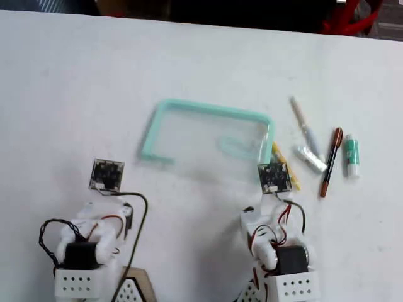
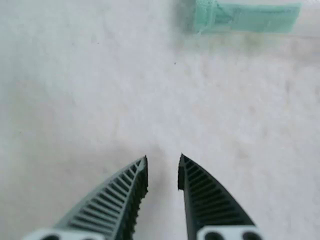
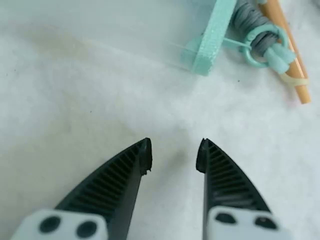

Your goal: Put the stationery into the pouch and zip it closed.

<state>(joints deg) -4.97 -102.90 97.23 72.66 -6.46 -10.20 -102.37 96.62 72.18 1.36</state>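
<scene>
Parted fingers (image 2: 120, 200), teal pouch (image 2: 245, 17) beyond

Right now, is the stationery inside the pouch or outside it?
Outside: the brown pen and the green tube lie on the table beside the pouch.

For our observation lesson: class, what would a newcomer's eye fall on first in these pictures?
The clear, mint-edged pouch in the middle of the white table stands out first. Loose pens lie scattered just to its right. The left pincer and right pincer hang open over the table, each near a pouch corner.
</scene>
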